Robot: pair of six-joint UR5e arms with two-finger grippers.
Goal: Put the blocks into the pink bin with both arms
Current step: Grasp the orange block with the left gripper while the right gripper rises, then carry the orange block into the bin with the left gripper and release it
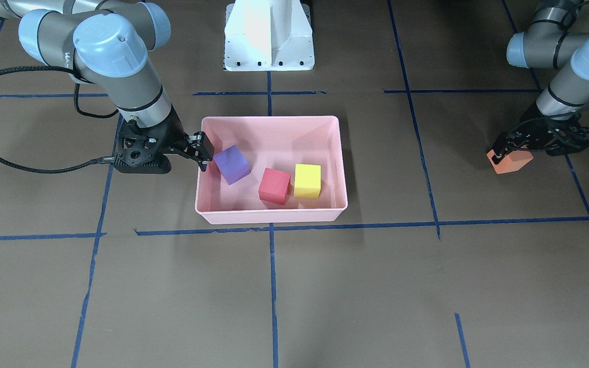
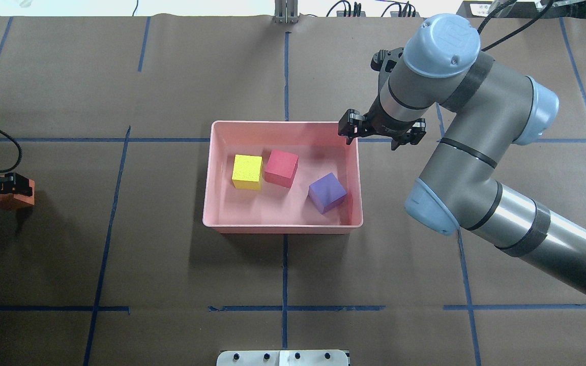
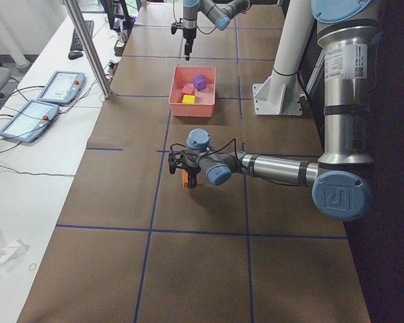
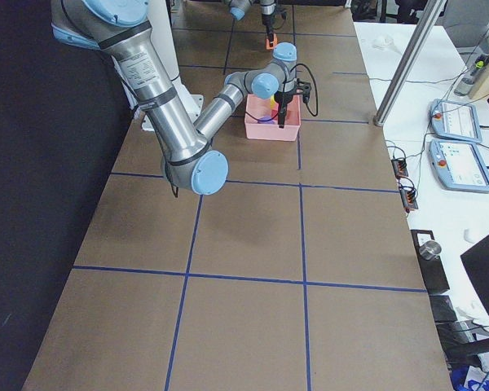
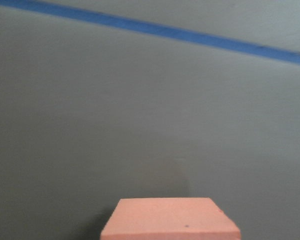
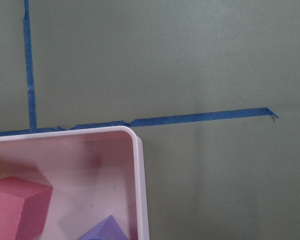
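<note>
The pink bin (image 1: 271,119) (image 2: 283,230) holds the purple block (image 1: 232,163) (image 2: 327,192), tilted, with the red block (image 1: 274,185) (image 2: 281,168) and the yellow block (image 1: 307,180) (image 2: 246,171) side by side. My right gripper (image 1: 203,152) hangs open and empty above the bin's right end, near its far corner. The right wrist view shows that corner's rim (image 6: 138,165) and no fingers. My left gripper (image 1: 504,153) (image 2: 5,189) is shut on the orange block (image 1: 512,162) (image 2: 13,201) (image 5: 170,220), low over the table far to the bin's left.
The white pedestal base (image 1: 269,46) (image 2: 283,357) stands at the robot's side of the table, behind the bin. Blue tape lines (image 1: 273,286) grid the brown table. A metal pole (image 3: 87,47) and tablets (image 3: 60,87) stand on the operators' side.
</note>
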